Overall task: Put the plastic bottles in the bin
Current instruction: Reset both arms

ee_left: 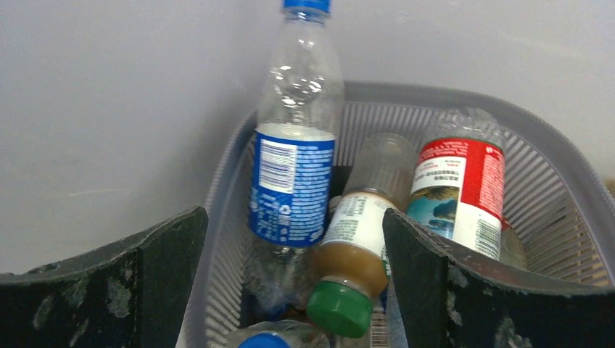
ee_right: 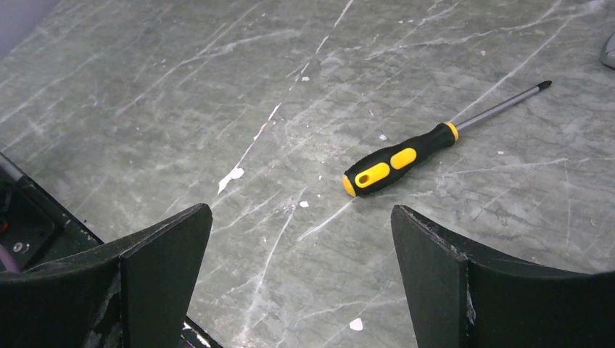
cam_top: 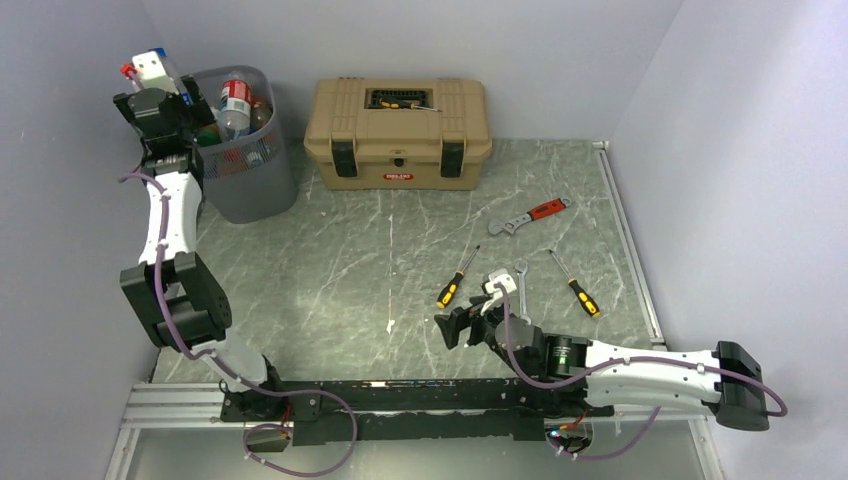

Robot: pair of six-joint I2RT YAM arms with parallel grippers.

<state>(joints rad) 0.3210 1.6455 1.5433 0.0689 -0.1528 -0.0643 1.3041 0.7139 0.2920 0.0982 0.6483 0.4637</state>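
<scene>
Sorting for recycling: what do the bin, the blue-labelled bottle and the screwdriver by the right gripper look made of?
The bin: matte grey, likely moulded plastic, judging by fine slotted walls and a thick smooth rim. The blue-labelled bottle: clear glossy plastic, see-through with highlights. The screwdriver: grey metal shaft, black-and-yellow handle, probably rubbery plastic.

High rear overview; left wrist close above bin (ee_left: 551, 210), right above table (ee_right: 181, 87).

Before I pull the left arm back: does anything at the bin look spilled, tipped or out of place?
Nothing spilled, and the bin stands upright. It is crowded, though: the blue-label bottle pokes up past the rim, and a green-capped bottle of brown liquid lies cap-down among the others.
</scene>
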